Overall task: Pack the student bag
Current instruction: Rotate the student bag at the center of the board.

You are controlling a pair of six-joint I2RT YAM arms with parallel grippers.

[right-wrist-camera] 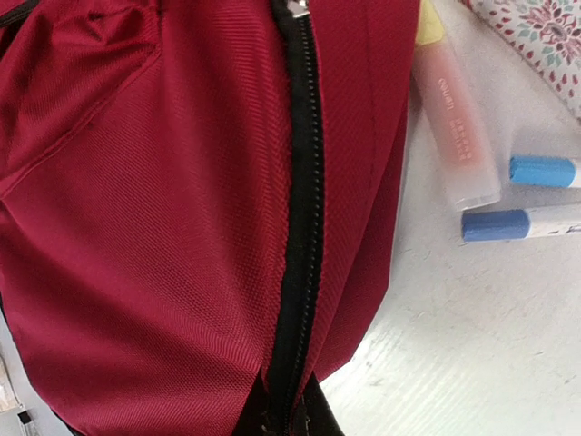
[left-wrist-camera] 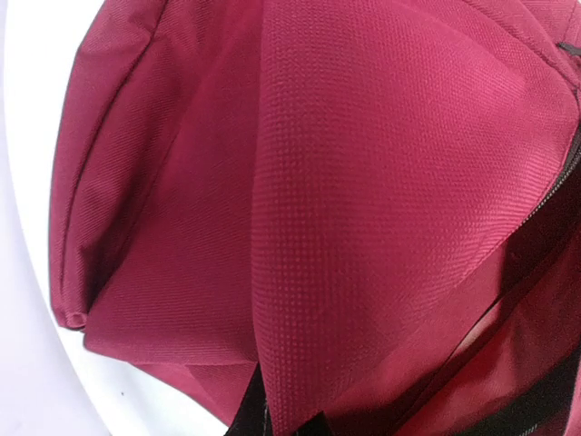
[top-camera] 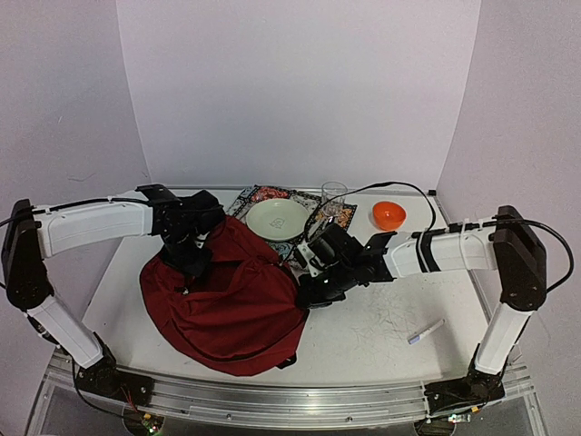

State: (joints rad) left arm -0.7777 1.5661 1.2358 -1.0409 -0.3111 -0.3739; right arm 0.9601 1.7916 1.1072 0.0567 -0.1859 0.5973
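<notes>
Seemingly left pincer [top-camera: 192, 263] and right pincer [top-camera: 307, 292] clenched on one student bag [top-camera: 227, 309]; alongside, two blue-capped markers [right-wrist-camera: 543, 171] [right-wrist-camera: 497, 224], one pink tube [right-wrist-camera: 458, 127]

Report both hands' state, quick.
Left hand: closed, pinching a fold of the bag.
Right hand: closed on the bag at its zipper.

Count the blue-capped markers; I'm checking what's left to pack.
3. Upper marker and lower marker beside the student bag; lone marker on the table, right. Others may be hidden.
</notes>
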